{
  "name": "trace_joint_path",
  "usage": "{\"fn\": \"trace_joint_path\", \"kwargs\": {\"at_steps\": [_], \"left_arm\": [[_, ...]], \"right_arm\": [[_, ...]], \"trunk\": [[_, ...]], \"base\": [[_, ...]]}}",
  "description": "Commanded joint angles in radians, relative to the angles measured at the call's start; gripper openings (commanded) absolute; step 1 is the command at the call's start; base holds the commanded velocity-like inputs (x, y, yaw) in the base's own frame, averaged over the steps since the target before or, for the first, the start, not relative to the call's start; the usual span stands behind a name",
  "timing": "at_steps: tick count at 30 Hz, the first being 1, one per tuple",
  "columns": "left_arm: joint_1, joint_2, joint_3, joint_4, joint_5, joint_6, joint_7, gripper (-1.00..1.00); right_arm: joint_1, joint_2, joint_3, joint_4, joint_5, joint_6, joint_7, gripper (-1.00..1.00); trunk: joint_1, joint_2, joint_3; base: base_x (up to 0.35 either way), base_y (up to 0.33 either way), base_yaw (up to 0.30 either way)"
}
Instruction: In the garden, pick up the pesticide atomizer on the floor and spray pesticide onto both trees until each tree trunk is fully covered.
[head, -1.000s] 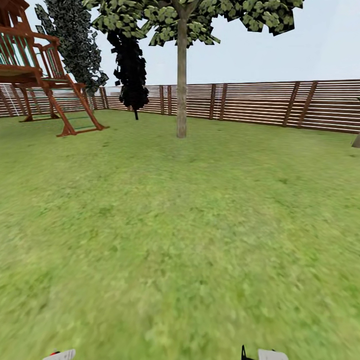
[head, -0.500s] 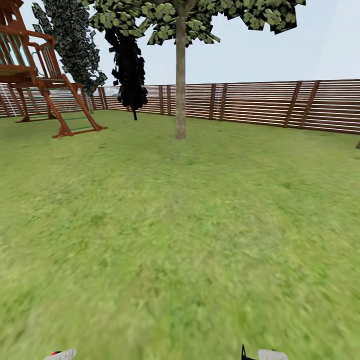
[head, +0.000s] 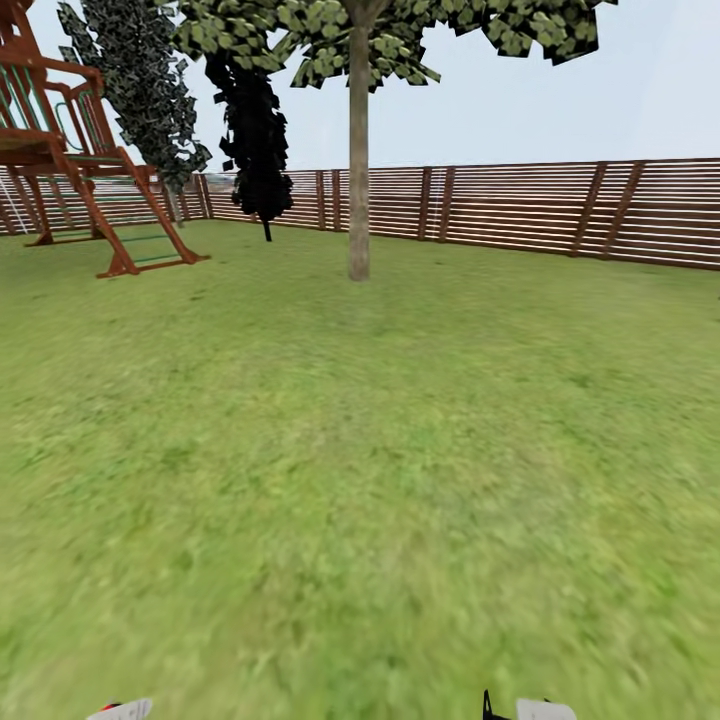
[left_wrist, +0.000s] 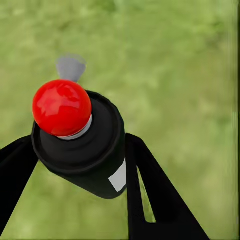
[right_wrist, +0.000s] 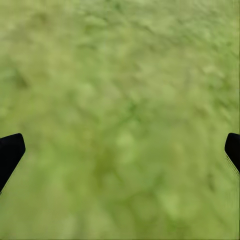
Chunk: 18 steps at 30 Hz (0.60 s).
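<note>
Black pesticide atomizer (left_wrist: 85, 150) (red cap), green floor (head: 380, 480).

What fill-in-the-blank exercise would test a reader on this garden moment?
1. The left gripper is shut on a black spray bottle with a ____ ball top.
2. The right gripper stands ____ above green grass lawn.
3. Behind the grey-brown tree trunk runs a brown slatted ____.

Missing words: red; open; fence

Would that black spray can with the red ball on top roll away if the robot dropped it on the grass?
Probably it would. The spray can looks round and smooth, so it might roll or slip. It seems stiff, since the left end effector pinches it without denting it.
</note>
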<state>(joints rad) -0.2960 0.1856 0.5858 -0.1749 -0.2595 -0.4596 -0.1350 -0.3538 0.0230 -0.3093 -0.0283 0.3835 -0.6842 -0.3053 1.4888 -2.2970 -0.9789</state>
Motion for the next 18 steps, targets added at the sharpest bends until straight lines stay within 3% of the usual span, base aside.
{"fn": "trace_joint_path", "kwargs": {"at_steps": [1,18], "left_arm": [[0.0,0.0,0.0,0.0,0.0,0.0,0.0,-1.0],[0.0,0.0,0.0,0.0,0.0,0.0,0.001,-1.0]], "right_arm": [[0.0,0.0,0.0,0.0,0.0,0.0,0.0,1.0],[0.0,0.0,0.0,0.0,0.0,0.0,0.0,1.0]], "trunk": [[0.0,0.0,0.0],[0.0,0.0,0.0]], "base": [[0.338,-0.083,0.0],[0.338,-0.083,0.0]]}}
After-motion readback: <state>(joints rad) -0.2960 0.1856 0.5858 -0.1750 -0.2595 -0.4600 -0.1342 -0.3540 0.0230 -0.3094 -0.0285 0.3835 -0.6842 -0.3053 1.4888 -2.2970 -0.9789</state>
